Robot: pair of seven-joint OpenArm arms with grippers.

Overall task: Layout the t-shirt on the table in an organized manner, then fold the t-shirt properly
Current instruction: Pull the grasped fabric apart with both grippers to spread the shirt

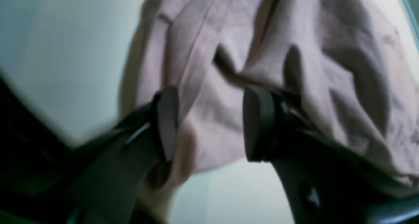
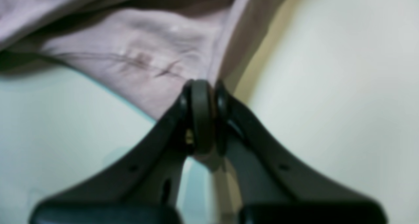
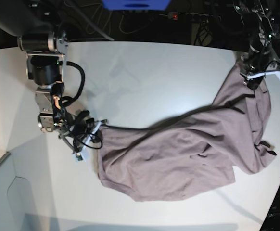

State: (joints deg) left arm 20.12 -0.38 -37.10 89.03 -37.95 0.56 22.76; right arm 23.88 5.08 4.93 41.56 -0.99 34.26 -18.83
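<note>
Bare table [image 3: 145, 77] beyond the sprawled t-shirt [image 3: 178, 159].

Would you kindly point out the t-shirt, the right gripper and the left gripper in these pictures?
t-shirt [image 3: 178, 159]: base view, on the wrinkled middle of the cloth.
right gripper [image 2: 206, 86]: right wrist view, at the shut fingertips pinching the cloth's edge.
left gripper [image 1: 211, 119]: left wrist view, midway between its parted fingertips.

Both wrist views are blurred; the t-shirt [image 1: 248, 54] is cut off by the upper edges.
</note>
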